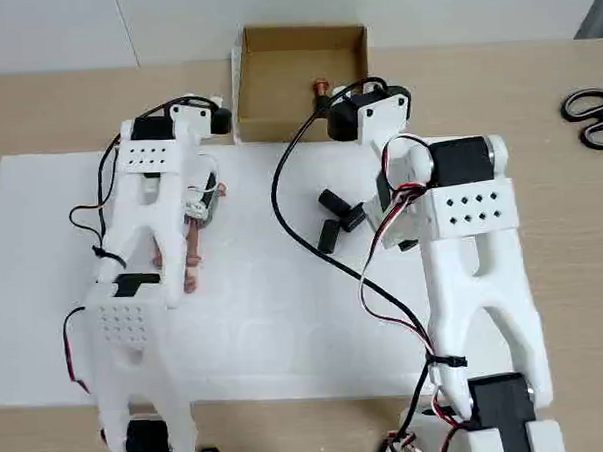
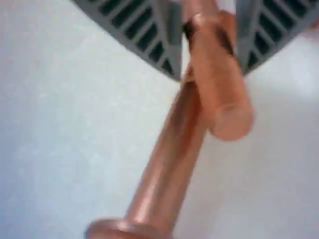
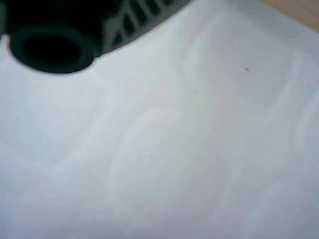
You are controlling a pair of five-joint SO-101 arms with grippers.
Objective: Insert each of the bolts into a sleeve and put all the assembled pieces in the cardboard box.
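My left gripper is shut on a copper bolt, gripped between its grey ribbed fingers. A second copper bolt lies on the white sheet just under it. In the high view this gripper sits over the bolts on the sheet's left side. My right gripper holds a black sleeve just above the sheet, open end showing. Loose black sleeves lie mid-sheet beside the right gripper. A copper bolt end shows inside the cardboard box.
The white sheet covers most of the table, with bare room toward the front. Scissors lie at the far right on the wood. Black cables loop from the right arm across the sheet.
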